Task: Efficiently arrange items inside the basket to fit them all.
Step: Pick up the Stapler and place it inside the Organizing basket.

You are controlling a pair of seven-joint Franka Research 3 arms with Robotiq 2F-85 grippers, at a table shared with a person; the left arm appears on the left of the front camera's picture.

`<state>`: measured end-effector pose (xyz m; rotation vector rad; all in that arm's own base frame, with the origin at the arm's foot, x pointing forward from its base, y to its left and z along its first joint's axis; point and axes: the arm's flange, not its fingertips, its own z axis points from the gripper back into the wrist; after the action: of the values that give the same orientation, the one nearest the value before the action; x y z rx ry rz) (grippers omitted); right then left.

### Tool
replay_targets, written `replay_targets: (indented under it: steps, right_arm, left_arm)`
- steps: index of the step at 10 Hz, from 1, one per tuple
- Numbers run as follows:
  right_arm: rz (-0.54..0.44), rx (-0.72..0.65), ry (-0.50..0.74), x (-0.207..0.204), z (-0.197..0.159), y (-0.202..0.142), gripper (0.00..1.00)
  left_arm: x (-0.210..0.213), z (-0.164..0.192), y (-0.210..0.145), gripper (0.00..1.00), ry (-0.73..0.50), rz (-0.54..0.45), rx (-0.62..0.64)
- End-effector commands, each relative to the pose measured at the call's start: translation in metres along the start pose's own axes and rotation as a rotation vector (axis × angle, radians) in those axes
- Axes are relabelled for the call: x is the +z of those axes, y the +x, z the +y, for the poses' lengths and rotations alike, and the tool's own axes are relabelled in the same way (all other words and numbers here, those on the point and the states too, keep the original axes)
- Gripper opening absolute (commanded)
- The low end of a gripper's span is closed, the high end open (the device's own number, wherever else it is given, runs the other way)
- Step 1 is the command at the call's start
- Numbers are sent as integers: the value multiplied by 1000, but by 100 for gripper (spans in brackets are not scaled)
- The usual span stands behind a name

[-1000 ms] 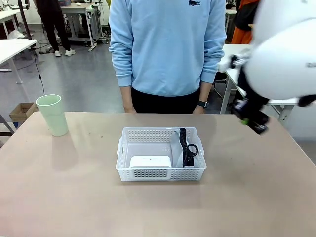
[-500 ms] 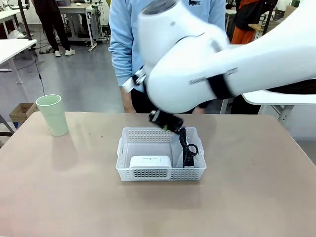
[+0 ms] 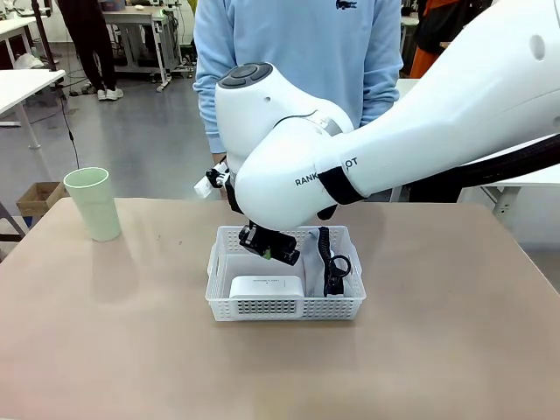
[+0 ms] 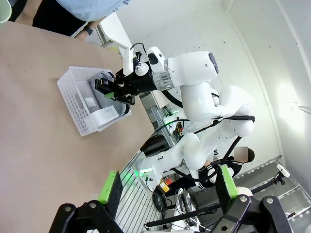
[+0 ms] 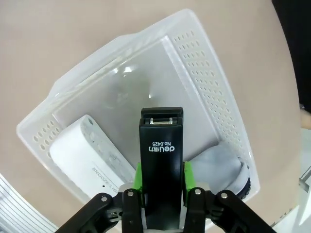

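1. R gripper (image 5: 162, 183): green pads clamped on the black stapler (image 5: 161, 160), gripping its long sides. The "deli" print faces the wrist cam.
2. Front view, 12 o'clock = person's side. R arm reaches in from 3 o'clock, and the gripper hangs over the basket (image 3: 289, 308), abt mid-basket, slightly toward 10 o'clock.
3. Stapler's free end points down at bare basket floor, between the device and the pouch. Can't tell if it touches the floor.
4. Basket sits mid-table (image 3: 131, 350), long side running 9 to 3 o'clock.
5. White screen device (image 3: 267, 286): inside the basket at the 7 o'clock corner, against the near wall.
6. Grey pouch (image 5: 218, 170): inside at the 3 o'clock end, w/ its black strap (image 3: 328, 258) looped on top. Lettering not readable.
7. Pale green cup (image 3: 94, 203): upright on the table at 10 o'clock from the basket, well apart from it, outside.
8. L gripper (image 4: 167, 187): jaws wide apart, nothing between them. It is up off the table, w/ the basket and R gripper far off in its view.
9. Person (image 3: 297, 79) stands at the 12 o'clock edge, arms down.
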<state>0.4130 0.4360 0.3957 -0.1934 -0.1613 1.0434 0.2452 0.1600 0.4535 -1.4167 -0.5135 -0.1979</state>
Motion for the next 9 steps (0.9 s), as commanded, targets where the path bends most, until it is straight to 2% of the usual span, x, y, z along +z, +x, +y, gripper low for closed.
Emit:
replay_targets:
  steps: [1,3,7,9]
  right_arm:
    - [12,7,-9,9,5,-4,37]
    - [-46,3,23,-1,-13,-3,37]
    - [-13,85,191,-38,-40,10,37]
    - [13,65,219,-57,-45,13,37]
  left_arm:
    - [-1,-4,0,100,-20,-18,-5]
    - [-1,-4,0,100,-20,-18,-5]
    - [-1,-4,0,100,-20,-18,-5]
    - [-1,-4,0,100,-20,-18,-5]
